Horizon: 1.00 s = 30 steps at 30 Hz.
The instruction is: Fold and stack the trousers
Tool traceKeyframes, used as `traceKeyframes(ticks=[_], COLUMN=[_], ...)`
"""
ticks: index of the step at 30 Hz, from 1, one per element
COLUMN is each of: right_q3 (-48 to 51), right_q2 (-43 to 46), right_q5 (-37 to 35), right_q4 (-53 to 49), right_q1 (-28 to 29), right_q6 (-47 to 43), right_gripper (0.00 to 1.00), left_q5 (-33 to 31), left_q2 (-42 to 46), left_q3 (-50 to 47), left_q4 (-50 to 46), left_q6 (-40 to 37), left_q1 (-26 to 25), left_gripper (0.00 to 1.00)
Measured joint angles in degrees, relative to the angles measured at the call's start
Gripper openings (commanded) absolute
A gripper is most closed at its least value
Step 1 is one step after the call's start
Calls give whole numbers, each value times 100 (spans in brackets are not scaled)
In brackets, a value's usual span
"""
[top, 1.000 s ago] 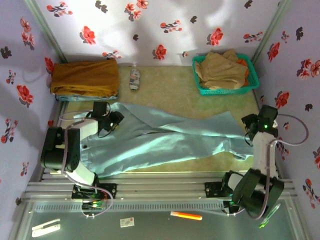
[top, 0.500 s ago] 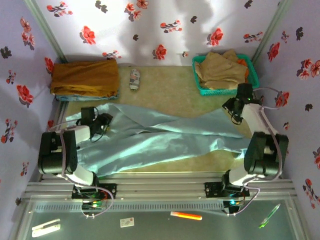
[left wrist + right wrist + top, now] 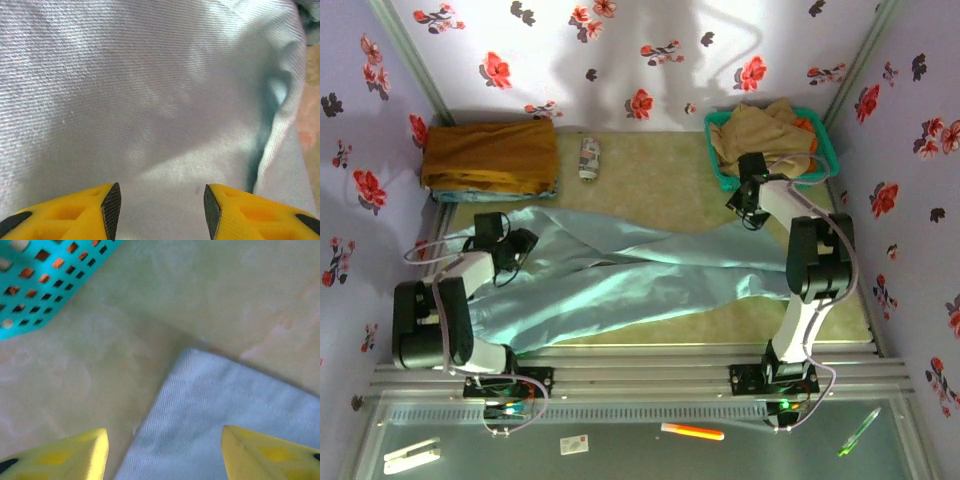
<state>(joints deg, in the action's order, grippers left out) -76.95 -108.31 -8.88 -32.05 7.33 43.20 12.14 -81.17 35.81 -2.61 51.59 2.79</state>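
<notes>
Holding cloth: the teal basket (image 3: 722, 178) in your far right corner carries a crumpled tan garment (image 3: 760, 140), with an orange scrap (image 3: 806, 125) at its right side.
Far-left stack: a folded mustard-brown garment (image 3: 490, 155) sits on a thin blue layer (image 3: 495, 194).
Writing: none you can read. The print on the small roll (image 3: 590, 157) by the back wall and on the card (image 3: 574, 445) on the near ledge is too small.
Trousers (image 3: 650, 280): spread flat across the mat (image 3: 660, 175), waist end to your left, both legs running right.
Left gripper (image 3: 523, 245): fingers moderately apart with nothing pinched, low over the waist cloth.
Right gripper (image 3: 743, 208): fingers wide and empty, above the far hem corner of the upper leg, with bare mat between that corner and the basket.
</notes>
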Motion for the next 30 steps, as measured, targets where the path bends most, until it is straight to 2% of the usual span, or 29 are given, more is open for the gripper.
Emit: traceKeyframes(ticks=[6, 7, 8, 11, 13, 18, 23, 26, 30], right_q3=[-39, -44, -55, -146, -125, 90, 166, -164, -955], right_q2=[-415, -474, -551, -660, -660, -376, 584, 1143, 1163], right_q5=[-155, -151, -144, -149, -155, -295, -490, -579, -619], right_q4=[-160, -166, -170, -160, -140, -232, -450, -623, -686], right_q1=[87, 107, 127, 153, 170, 155, 35, -236, -785], right_q6=[94, 92, 94, 2, -33, -87, -166, -227, -254], right_gripper=[57, 49, 35, 11, 0, 0, 0, 0, 0], left_q5=[-129, -149, -164, -168, -168, -168, -175, -234, -306], left_q2=[350, 358, 363, 378, 398, 570, 647, 645, 387], left_q3=[-22, -44, -74, -146, -151, -151, -114, 94, 669], left_q4=[-168, -181, -179, -232, -269, -293, -372, -540, -581], left_q6=[-122, -122, -122, -125, -142, -190, -269, -319, -402], left_q1=[-72, -76, -81, -81, -81, -81, -192, -442, -879], left_gripper=[50, 50, 50, 50, 50, 50, 49, 50, 52])
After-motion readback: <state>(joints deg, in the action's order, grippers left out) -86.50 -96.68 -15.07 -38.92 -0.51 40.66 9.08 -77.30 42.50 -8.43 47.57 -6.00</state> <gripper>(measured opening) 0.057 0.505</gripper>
